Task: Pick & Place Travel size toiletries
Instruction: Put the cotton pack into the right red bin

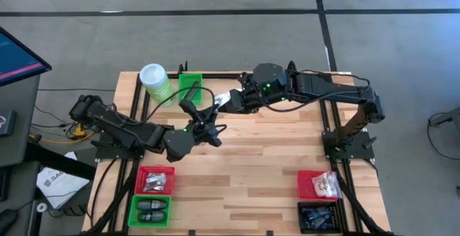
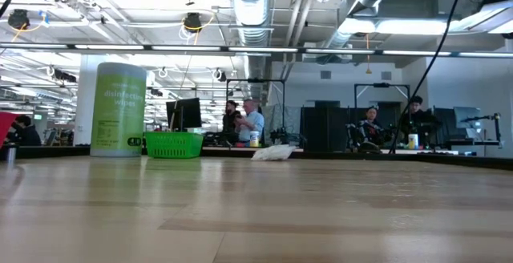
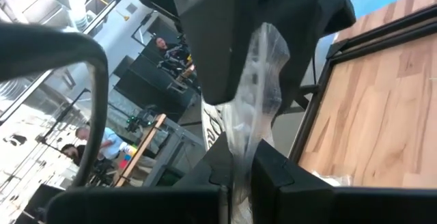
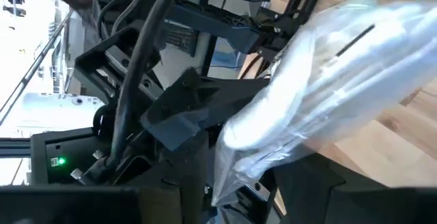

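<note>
High view shows both grippers meeting above the far table: left gripper (image 1: 209, 116) clamps a sachet (image 3: 254, 108); right gripper (image 1: 231, 101) is closing on its other end. Opposed pulling could tear or drop it.

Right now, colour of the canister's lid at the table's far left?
White lid on the green canister; high view.

Both hands (image 1: 215, 112) raised mid-table, meeting.
</note>
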Controlling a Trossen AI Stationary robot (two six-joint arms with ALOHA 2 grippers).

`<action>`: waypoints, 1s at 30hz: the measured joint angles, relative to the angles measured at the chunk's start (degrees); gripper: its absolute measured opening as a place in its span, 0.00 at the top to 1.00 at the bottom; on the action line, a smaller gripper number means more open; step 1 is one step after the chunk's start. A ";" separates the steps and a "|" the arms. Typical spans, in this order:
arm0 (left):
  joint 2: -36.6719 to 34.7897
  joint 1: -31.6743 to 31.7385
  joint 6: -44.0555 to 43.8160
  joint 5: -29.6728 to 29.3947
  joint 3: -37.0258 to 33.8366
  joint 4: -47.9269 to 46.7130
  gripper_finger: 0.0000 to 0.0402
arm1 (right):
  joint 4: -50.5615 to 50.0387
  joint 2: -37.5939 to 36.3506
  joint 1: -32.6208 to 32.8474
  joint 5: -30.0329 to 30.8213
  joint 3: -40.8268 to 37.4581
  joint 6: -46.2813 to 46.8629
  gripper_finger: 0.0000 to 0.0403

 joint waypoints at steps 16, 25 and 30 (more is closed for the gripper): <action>-0.02 0.02 -0.52 0.85 0.00 0.60 0.95 | -0.45 0.24 0.11 1.49 0.00 -3.36 0.97; -0.06 -3.23 -7.32 -1.05 0.00 0.54 0.73 | -5.57 -0.35 0.99 1.23 0.09 -7.00 0.99; -0.15 -5.52 -13.03 -1.21 0.00 0.62 0.54 | -9.31 -1.24 1.14 1.35 0.11 -8.50 0.99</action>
